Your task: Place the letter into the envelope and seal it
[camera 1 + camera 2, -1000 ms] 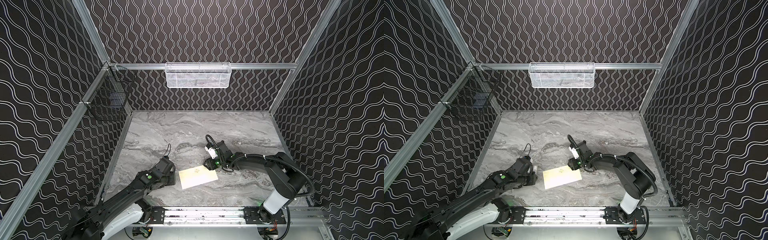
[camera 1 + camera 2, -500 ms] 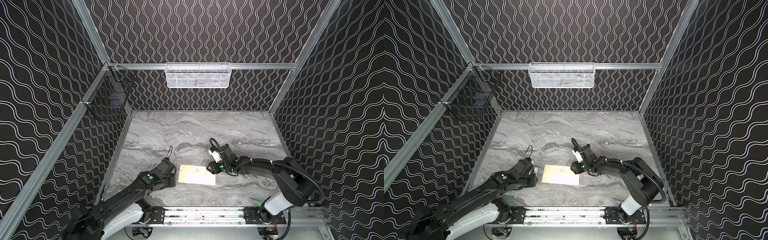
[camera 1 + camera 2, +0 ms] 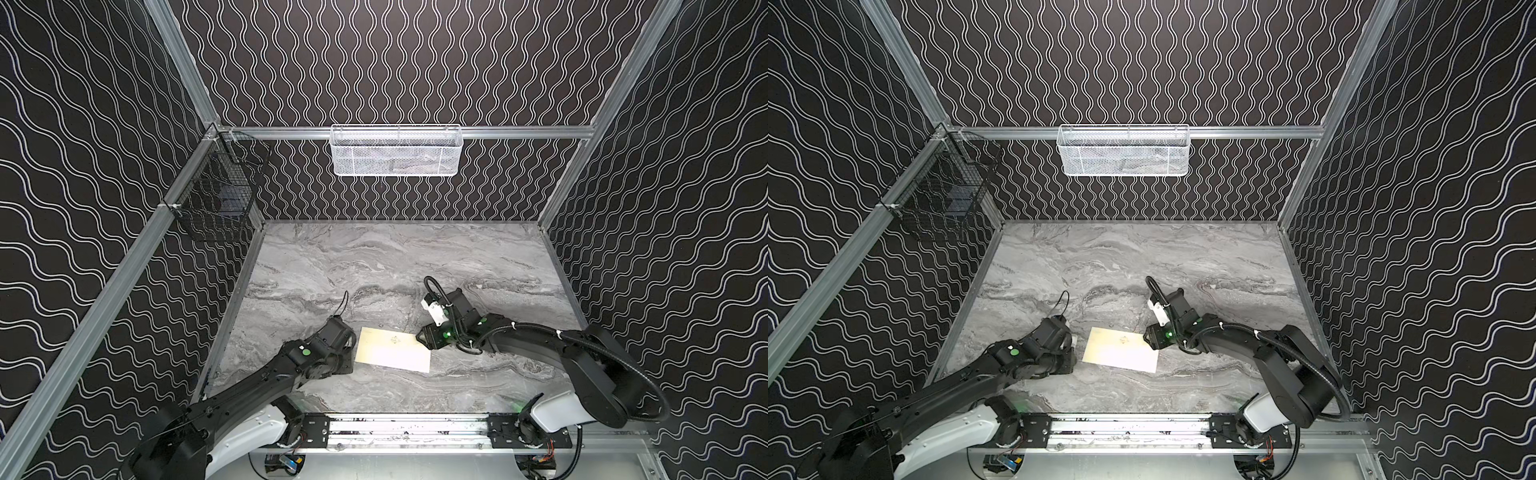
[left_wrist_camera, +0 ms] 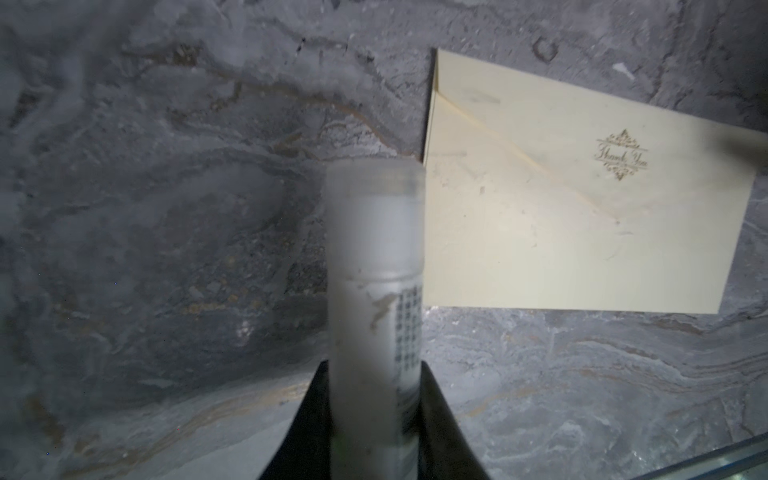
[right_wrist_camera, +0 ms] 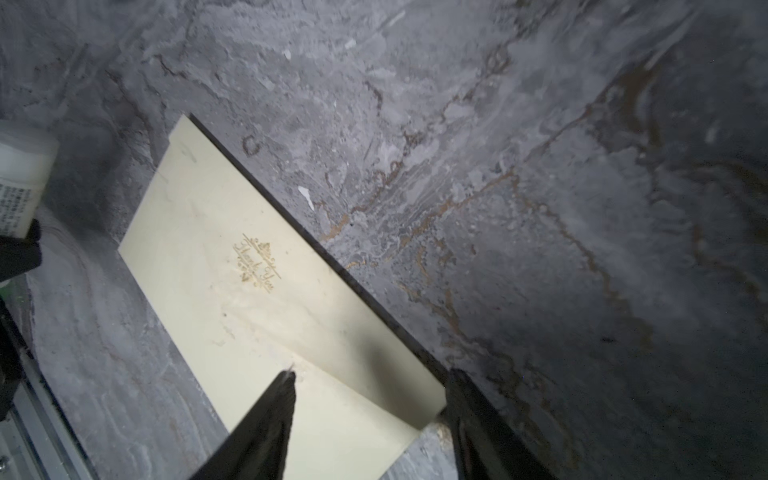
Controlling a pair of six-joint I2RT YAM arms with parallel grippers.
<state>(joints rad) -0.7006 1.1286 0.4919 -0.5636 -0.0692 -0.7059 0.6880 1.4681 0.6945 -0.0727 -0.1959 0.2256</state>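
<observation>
Cream paper marks the envelope (image 3: pixel 392 349), which lies flat on the grey marble table (image 3: pixel 374 266) near the front edge, about midway between the left and right edges and slightly askew to them; both top views show it between the two arms (image 3: pixel 1121 349). Its angled flap is folded down over the body, with a small gold "Thank You" emblem (image 4: pixel 621 156) printed on it. Whether the flap is actually stuck down is hard to say from these views. The left gripper (image 4: pixel 374 370) is clamped on a white tube (image 4: pixel 374 270) with a frosted cap and a strip of small print down its side. The tube points forward from the jaws, and its cap end sits just beside the envelope's left short edge, low over the table. In a top view the tube shows only as a sliver of white (image 3: pixel 1074 340) at the front of that gripper. The right gripper (image 5: pixel 372 374) stands at the envelope's back right corner with its jaws apart and nothing held between them. One black finger (image 5: pixel 274 411) hangs over the cream face near the tip of the flap, and the other sits just off the corner, over bare marble. Contact with the paper cannot be judged there.
</observation>
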